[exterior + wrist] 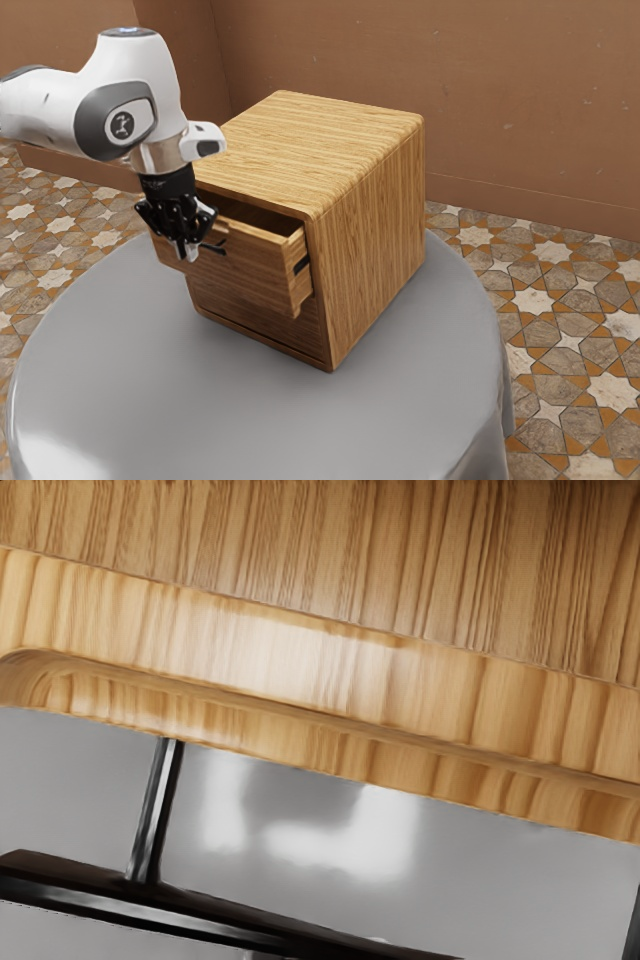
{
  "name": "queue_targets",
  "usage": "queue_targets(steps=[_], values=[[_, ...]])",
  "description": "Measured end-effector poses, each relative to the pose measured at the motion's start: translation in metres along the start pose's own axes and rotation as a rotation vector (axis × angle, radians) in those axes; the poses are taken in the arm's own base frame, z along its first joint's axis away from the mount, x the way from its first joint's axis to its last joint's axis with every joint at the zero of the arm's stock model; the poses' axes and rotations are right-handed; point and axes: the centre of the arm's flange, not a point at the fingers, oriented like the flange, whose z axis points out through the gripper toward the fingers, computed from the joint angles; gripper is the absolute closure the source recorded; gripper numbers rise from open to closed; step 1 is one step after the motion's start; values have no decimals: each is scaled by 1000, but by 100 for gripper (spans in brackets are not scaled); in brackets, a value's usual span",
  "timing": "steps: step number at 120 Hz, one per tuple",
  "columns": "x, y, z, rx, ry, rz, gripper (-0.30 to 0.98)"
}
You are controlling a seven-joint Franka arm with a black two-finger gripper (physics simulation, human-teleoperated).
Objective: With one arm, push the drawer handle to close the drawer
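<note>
Drawer (248, 268) juts partly open from the wooden cabinet (370, 230), left of centre in the exterior view. My gripper (186, 250) points down by its dark handle (100, 888); whether I'm open or closed, I can't tell.

Exterior camera: stands raised at the side of the arm (125, 95), facing obliquely down; moderate range, taking in the whole cabinet (365, 230), most of the table (100, 380), wall (480, 90) and floor (560, 350). Wrist camera: very close, facing down over the drawer (245, 268). Shared coverage: drawer, its handle (200, 915), part of the table.
</note>
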Motion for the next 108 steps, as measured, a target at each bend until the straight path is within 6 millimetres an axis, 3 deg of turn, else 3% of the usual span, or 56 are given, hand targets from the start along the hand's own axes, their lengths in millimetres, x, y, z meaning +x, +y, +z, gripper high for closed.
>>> queue_targets(steps=[58,72,80,86,91,101,108], values=[[45,18,2,-6,67,48,69],[41,19,1,-12,75,54,68],[8,17,-2,-21,50,39,67],[-14,20,-17,-42,37,31,65],[-22,22,-42,-63,43,26,60],[-19,27,-111,-102,90,27,43],[-9,29,-142,-118,94,29,32]])
